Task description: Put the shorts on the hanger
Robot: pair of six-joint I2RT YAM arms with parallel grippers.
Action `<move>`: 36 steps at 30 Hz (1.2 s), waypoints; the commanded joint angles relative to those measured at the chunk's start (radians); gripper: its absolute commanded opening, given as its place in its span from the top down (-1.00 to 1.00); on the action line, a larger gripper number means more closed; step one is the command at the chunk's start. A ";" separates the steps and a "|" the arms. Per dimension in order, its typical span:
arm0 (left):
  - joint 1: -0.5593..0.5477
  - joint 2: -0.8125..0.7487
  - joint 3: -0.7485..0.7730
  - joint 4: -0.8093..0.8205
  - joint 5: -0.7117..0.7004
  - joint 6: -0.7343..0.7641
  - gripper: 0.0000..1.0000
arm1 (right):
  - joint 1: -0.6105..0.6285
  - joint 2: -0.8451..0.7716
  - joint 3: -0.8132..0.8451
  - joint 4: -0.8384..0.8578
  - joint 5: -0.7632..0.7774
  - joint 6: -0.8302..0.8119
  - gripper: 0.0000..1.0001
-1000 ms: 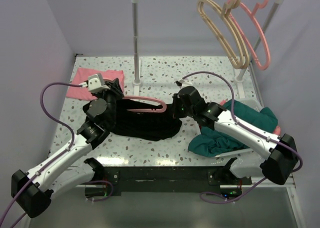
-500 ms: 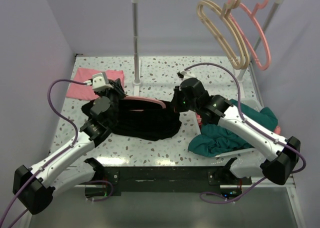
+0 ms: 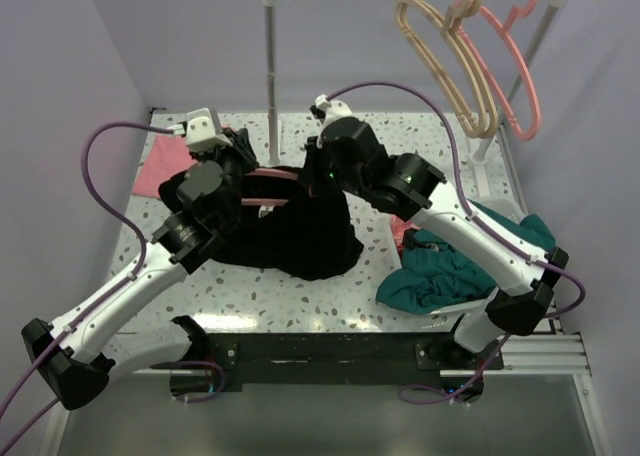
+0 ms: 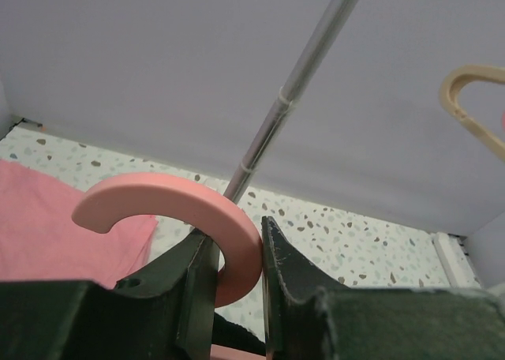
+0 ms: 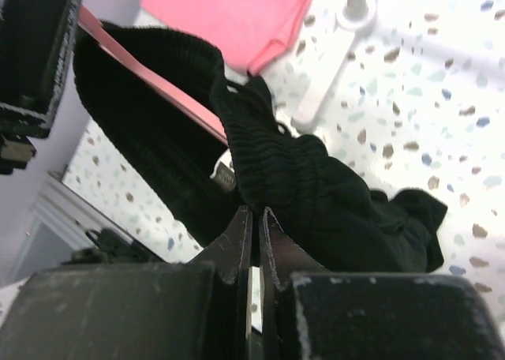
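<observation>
Left gripper (image 4: 237, 269) is clamped on the salmon-pink hanger (image 4: 158, 189), with the jaws tight on both sides of the hook base and the hook curling up and to the left above the fingers (image 4: 193, 285). In the top view the hanger (image 3: 268, 175) is raised off the terrazzo table (image 3: 420, 141), and its pink bar runs roughly level from the left gripper (image 3: 232, 166) toward the right gripper (image 3: 318, 176).

The shorts (image 3: 300, 231) are black, partly draped over the hanger, and the lower bulk is bunched on the table. Right wrist view: the pink bar (image 5: 158, 91) passes through the dark fabric, and the ribbed waistband (image 5: 268, 159) sits folded over it.

Right gripper (image 5: 252, 218) is closed down to a sliver, tips buried in the shorts (image 5: 339, 210) just below the waistband — pinching fabric. I can't tell how much cloth is between the pads.

Other items:
- pink cloth (image 3: 160, 166) lies flat at the far left of the table
- teal garment (image 3: 450, 271) is heaped on the right, beside the right arm
- rack pole (image 3: 271, 66) stands just behind the grippers
- tan hangers (image 3: 450, 66) and one more pink hanger (image 3: 515, 76) are on the rail, top right — well apart from the held one
</observation>
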 commanded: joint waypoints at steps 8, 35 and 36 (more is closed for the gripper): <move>-0.006 0.088 0.424 -0.323 0.159 0.074 1.00 | 0.005 -0.068 0.184 -0.006 -0.045 -0.185 0.39; -0.007 0.072 0.463 -0.455 0.677 0.050 1.00 | 0.065 -0.326 -0.267 -0.044 -0.312 -0.537 -0.35; -0.009 0.070 0.457 -0.446 0.688 0.039 1.00 | 0.063 -0.323 -0.276 -0.039 -0.297 -0.537 -0.32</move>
